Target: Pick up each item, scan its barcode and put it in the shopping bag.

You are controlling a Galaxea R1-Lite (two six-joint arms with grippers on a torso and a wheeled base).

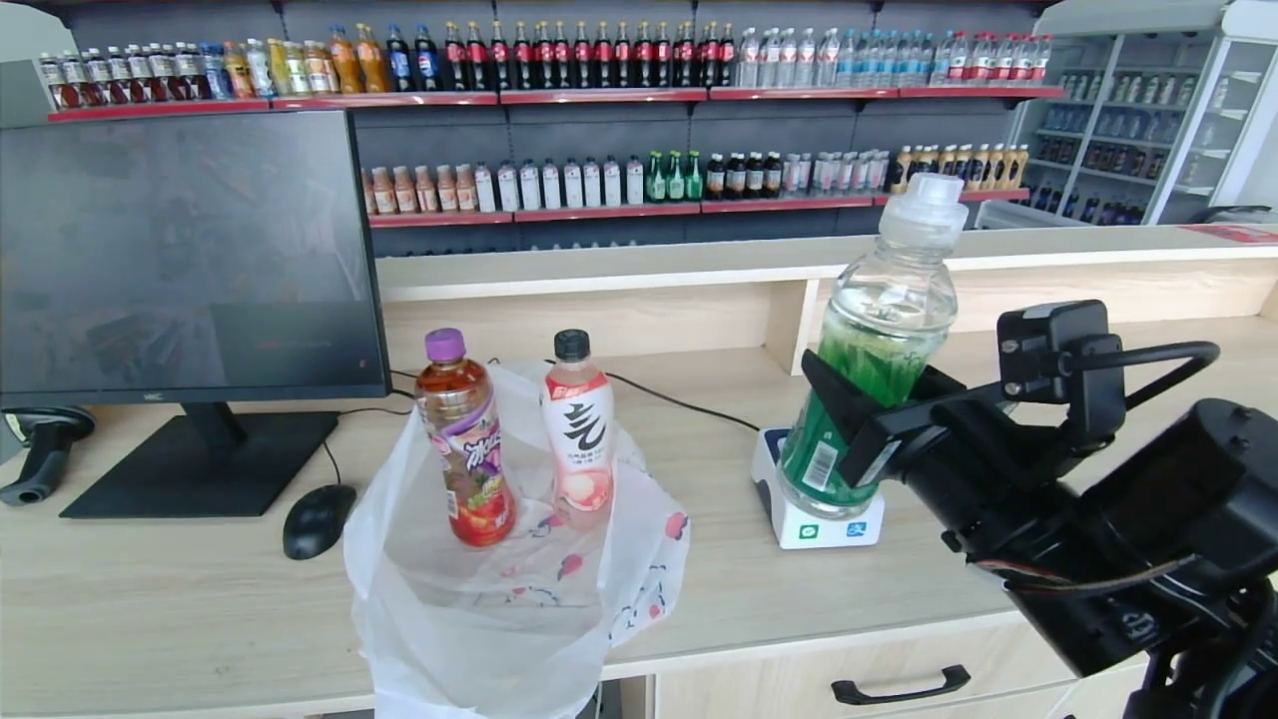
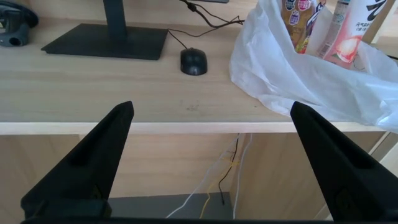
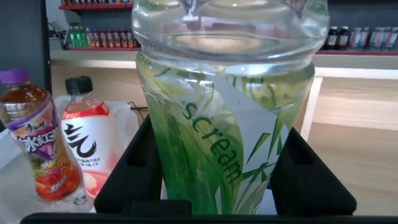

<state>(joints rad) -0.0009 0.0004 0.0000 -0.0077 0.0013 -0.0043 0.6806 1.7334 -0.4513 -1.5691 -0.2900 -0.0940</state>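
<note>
My right gripper [image 1: 849,424] is shut on a clear bottle with a green label [image 1: 874,350], holding it tilted just above the white barcode scanner [image 1: 814,514]; the barcode faces my head camera. Seen from the right wrist, the green-label bottle [image 3: 227,124] sits between the black fingers [image 3: 134,168]. A white plastic shopping bag [image 1: 519,589] lies open at the counter's front, with a purple-capped red drink bottle [image 1: 464,439] and a black-capped white-and-pink bottle [image 1: 581,429] standing in it. My left gripper [image 2: 211,155] is open below the counter edge, with nothing between its fingers.
A monitor [image 1: 185,260] on a black stand occupies the counter's left, with a mouse [image 1: 318,519] beside it and a hand-held scanner [image 1: 40,449] at the far left. A cable [image 1: 679,399] runs behind the bag. Drink shelves line the back wall.
</note>
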